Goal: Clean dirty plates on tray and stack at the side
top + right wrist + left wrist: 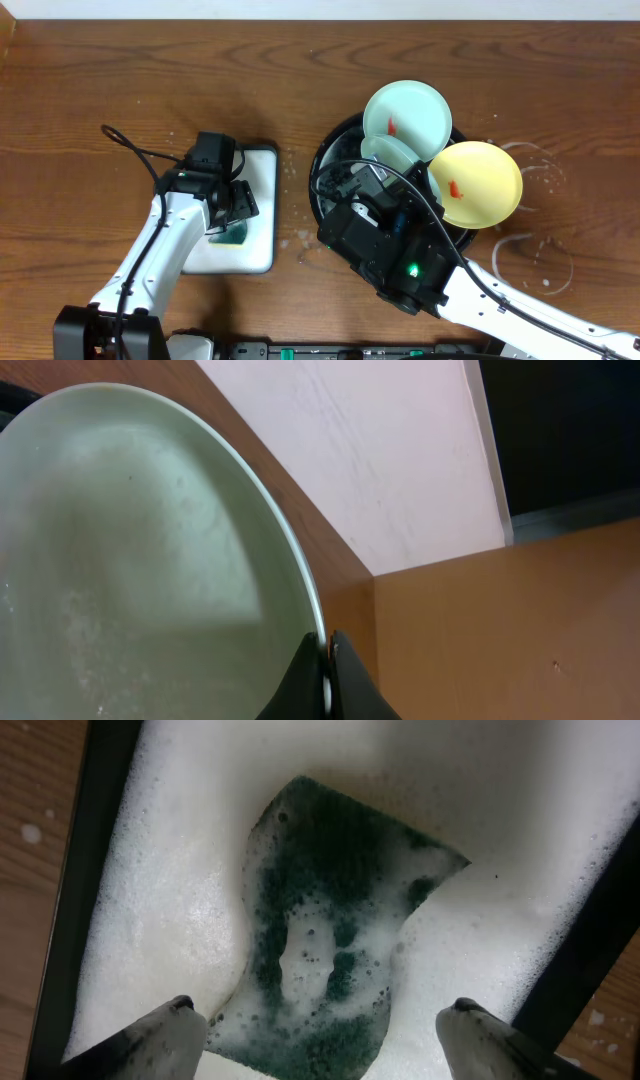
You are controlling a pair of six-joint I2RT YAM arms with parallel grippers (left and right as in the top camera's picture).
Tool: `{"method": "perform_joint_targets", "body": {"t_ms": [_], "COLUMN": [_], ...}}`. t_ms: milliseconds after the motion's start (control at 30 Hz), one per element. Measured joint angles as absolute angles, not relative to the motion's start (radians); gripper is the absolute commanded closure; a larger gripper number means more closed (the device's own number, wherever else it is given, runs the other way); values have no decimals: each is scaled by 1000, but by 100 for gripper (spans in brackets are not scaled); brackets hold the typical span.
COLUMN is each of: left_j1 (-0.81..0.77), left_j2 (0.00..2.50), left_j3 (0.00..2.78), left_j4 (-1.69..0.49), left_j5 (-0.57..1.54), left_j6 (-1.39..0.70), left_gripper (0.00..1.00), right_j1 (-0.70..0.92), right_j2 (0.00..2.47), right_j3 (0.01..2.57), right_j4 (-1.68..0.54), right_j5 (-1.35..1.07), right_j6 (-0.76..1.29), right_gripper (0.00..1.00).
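Black tray (335, 137): red-smeared mint plate (407, 118) over rim, 12 o'clock; red-smeared yellow plate (478, 183), 3 o'clock; second mint plate (390, 155), tilted, centre.

Two mint-blue plates (406, 120) (383, 153), one yellow plate (480, 183), one black tray (328, 150), one white tray (258, 190), one green sponge (330, 940)

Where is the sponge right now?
Overhead view, left side: the sponge lies in the foamy white tray, directly under the open left end effector, left of the black tray.

text, labels, brands, numbers: none readable in any view | plates (406, 115), 2 o'clock on worktop (120, 80): no lettering | tray (335, 135): no lettering
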State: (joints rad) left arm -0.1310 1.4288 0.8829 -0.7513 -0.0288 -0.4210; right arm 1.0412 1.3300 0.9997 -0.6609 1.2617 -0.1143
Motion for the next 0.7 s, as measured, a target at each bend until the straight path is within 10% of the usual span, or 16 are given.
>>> {"method": "perform_joint_targets", "body": {"t_ms": [700], "left_j1": [-131], "left_j2": [1429], "left_j3": [883], "left_j4": [-751], "left_j5": [-29], "left_j6": [-421], "left_gripper": [18], "right_j1": [1041], "right_j2": [1330], "right_j3": [1000], "right_j4": [-567], "right_j5": [1223], "right_j6": [-125], "right_gripper": [99]}}
